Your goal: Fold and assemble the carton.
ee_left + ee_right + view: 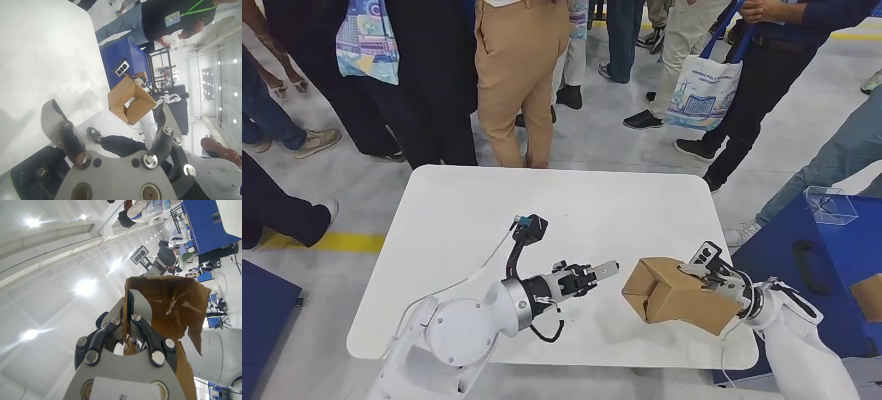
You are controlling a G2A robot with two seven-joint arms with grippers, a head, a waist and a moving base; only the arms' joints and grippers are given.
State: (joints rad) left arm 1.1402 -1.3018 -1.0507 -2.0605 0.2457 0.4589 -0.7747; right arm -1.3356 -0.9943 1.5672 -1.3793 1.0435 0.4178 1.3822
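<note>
Hanging over the table (542, 210) at its near right corner, the carton (677, 292) is tilting, its open end facing the left gripper (604, 270). The right gripper (127, 306) is pinching one carton wall; the left gripper is pointing rightward, spread wide, empty.

One carton (679, 292), one table (572, 210), two end effectors (602, 271) (705, 262).

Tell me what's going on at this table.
The robot's right hand is shut on one wall of a brown carton, holding it at the right edge of the white table, open end toward the left hand. The left hand is open and empty, short of the carton and not touching it.
</note>
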